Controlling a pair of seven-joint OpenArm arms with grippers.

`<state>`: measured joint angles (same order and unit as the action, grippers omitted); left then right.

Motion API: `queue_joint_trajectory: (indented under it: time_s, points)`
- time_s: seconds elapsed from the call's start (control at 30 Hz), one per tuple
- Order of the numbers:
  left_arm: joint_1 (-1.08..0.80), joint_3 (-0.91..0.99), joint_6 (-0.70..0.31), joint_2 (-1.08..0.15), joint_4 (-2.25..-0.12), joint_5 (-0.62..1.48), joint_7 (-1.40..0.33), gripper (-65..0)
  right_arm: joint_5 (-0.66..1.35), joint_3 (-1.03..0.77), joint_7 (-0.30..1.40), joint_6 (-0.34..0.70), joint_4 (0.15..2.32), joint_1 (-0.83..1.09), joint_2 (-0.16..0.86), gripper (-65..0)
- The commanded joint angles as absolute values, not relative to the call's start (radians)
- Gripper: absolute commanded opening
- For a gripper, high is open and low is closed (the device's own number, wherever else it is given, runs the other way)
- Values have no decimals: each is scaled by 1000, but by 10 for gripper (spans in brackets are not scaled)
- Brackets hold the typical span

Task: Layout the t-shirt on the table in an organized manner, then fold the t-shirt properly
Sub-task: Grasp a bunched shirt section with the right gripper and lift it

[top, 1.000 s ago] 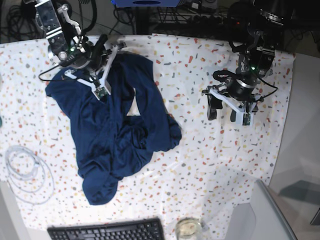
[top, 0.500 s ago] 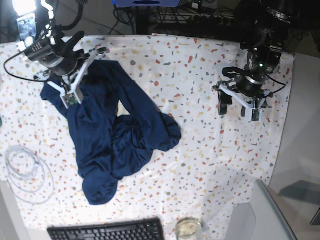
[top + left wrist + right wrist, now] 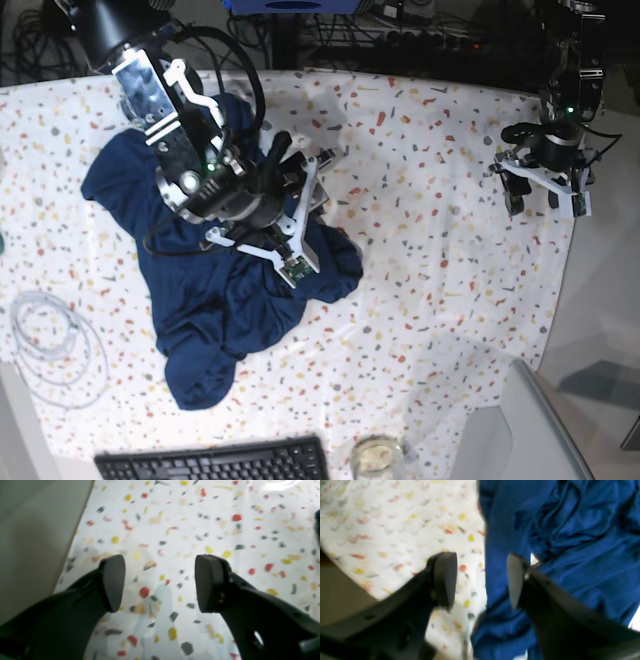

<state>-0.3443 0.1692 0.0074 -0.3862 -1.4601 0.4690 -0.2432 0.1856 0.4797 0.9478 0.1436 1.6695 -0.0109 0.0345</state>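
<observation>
The t-shirt (image 3: pixel 215 300) lies crumpled in a dark navy heap on the left half of the table (image 3: pixel 420 150). My right gripper (image 3: pixel 300 158) hovers over the heap's upper right edge. In the right wrist view that gripper (image 3: pixel 482 580) is open, and the t-shirt (image 3: pixel 557 530) edge runs below the gap with nothing pinched. Speckled table (image 3: pixel 382 517) shows to the left of that edge. My left gripper (image 3: pixel 533 198) hangs near the table's right edge. The left wrist view shows it (image 3: pixel 160 582) open and empty above bare speckled table (image 3: pixel 200 517).
A coiled white cable (image 3: pixel 50 345) lies at the left edge. A black keyboard (image 3: pixel 215 462) and a small glass jar (image 3: pixel 377 455) sit at the front. A grey object (image 3: pixel 520 430) stands at the front right corner. The table's edge (image 3: pixel 72 542) runs just right of my left gripper.
My right arm swung from the shirt's far left corner to over its middle and opened its jaws. The left arm drew back toward the table's right edge.
</observation>
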Motion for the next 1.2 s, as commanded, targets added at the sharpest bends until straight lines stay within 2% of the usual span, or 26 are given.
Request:
queue_joint_trajectory:
  time_s: [0.0,0.17,0.27,0.33,0.43,0.7,0.83,0.9,1.0,1.03,1.1,1.13,1.17]
  points:
    - [-346,176,5,-400,-1477,467,-223,-235,194,484,935,143,1621,-50,15,-342]
    - [-349,168,5,-398,-1477,467,-223,-235,194,487,829,143,1359,-142,-33,-347]
    - [-349,166,5,-398,-1477,467,-223,-235,194,487,777,143,1279,-148,-33,-368]
    - [-349,166,5,-398,-1477,467,-223,-235,194,487,762,143,1251,-142,-28,-449]
    - [-349,166,5,-398,-1472,467,-223,-235,194,489,760,147,1250,-99,-24,-641]
    - [-343,166,5,-398,-1469,467,-223,-235,194,539,763,148,1521,145,62,-650]
    - [-341,166,5,-397,-1469,467,-223,-235,194,519,762,143,1632,174,74,-647]
    - [-341,166,5,-384,-1474,467,-223,-235,194,495,762,143,1641,143,68,-609]
    - [-346,171,5,-363,-1477,467,-223,-235,194,486,768,143,1587,42,42,-426]
    - [-348,171,5,-361,-1475,467,-223,-235,194,486,766,143,1546,7,36,-330]
    - [-348,166,5,-361,-1475,467,-223,-235,194,487,762,143,1465,-56,30,-191]
    - [-349,165,5,-361,-1475,467,-223,-235,194,487,762,143,1414,-84,18,-146]
    - [-349,165,5,-361,-1475,467,-223,-235,194,483,759,143,1368,-105,12,-138]
